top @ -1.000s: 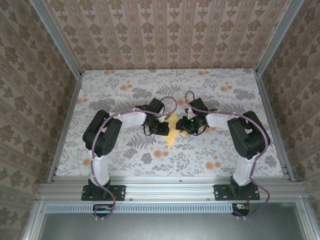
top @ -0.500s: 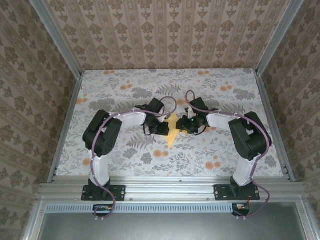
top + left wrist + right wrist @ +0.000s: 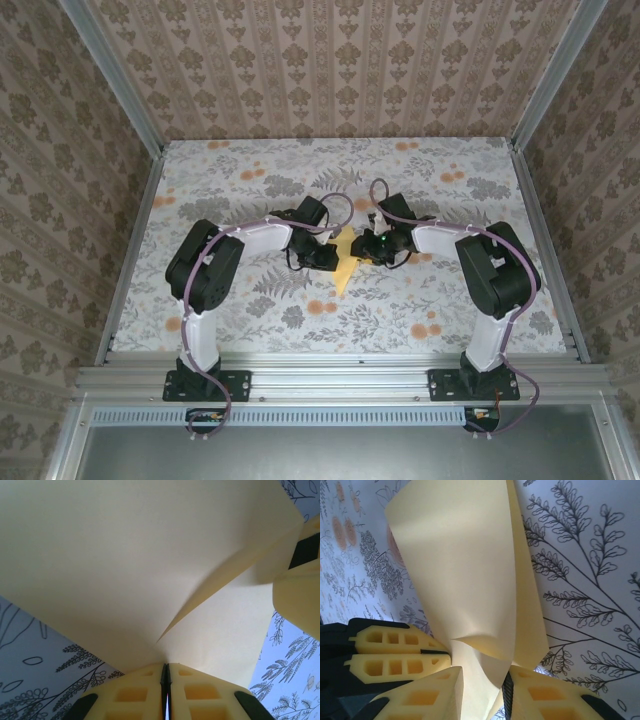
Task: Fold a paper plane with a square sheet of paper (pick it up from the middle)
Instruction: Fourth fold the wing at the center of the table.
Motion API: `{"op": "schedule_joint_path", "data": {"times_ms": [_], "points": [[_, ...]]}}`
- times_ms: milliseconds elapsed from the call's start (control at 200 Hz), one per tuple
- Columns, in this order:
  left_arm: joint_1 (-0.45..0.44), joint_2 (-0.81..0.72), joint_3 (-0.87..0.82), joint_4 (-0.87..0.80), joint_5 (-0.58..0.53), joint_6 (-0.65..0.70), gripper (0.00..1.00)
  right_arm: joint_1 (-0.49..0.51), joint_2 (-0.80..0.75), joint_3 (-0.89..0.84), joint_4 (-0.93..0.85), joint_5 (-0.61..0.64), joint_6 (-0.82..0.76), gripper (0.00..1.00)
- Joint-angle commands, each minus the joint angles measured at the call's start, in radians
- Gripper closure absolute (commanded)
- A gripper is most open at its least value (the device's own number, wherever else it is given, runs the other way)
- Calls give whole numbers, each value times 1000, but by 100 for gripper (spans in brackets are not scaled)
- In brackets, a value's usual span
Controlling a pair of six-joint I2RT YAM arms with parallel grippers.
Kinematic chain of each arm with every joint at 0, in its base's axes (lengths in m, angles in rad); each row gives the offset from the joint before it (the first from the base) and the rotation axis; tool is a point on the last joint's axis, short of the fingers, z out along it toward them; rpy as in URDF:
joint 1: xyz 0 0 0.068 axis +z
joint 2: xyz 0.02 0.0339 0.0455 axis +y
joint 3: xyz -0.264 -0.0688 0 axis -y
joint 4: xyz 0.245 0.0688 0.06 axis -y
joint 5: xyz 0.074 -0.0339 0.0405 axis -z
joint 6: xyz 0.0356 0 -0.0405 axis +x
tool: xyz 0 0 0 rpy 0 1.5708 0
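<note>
The yellow-orange paper (image 3: 344, 268) is folded into a narrow pointed shape and held just above the table's middle, its tip pointing toward the near edge. My left gripper (image 3: 329, 257) pinches its left side. In the left wrist view the jaws (image 3: 166, 669) are pressed together on the paper (image 3: 140, 565), which fans out with a crease. My right gripper (image 3: 369, 250) is at the paper's right side. In the right wrist view its fingers (image 3: 482, 692) stand apart with a curled flap of paper (image 3: 465, 570) running between them. The left gripper's fingers (image 3: 395, 652) show beside it.
A floral cloth (image 3: 250, 180) covers the table, with small orange flower prints (image 3: 425, 328) near the front. Patterned walls and aluminium rails (image 3: 130, 240) enclose the table on three sides. Both arms' elbows (image 3: 205, 265) bend outward, leaving room at the back and sides.
My right gripper has edged slightly left and away, closer to the paper and the left gripper. The left arm and paper have hardly moved.
</note>
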Motion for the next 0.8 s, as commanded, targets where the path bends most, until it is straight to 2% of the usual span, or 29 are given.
{"op": "schedule_joint_path", "data": {"times_ms": [0,315,795], "points": [[4,54,-24,-19,-41,20,89,2,13,21,13,-27,13,71],[6,54,-24,-9,-36,16,89,14,2,8,26,-36,23,84],[9,68,-24,8,-24,9,89,42,17,43,9,-27,29,92]]}}
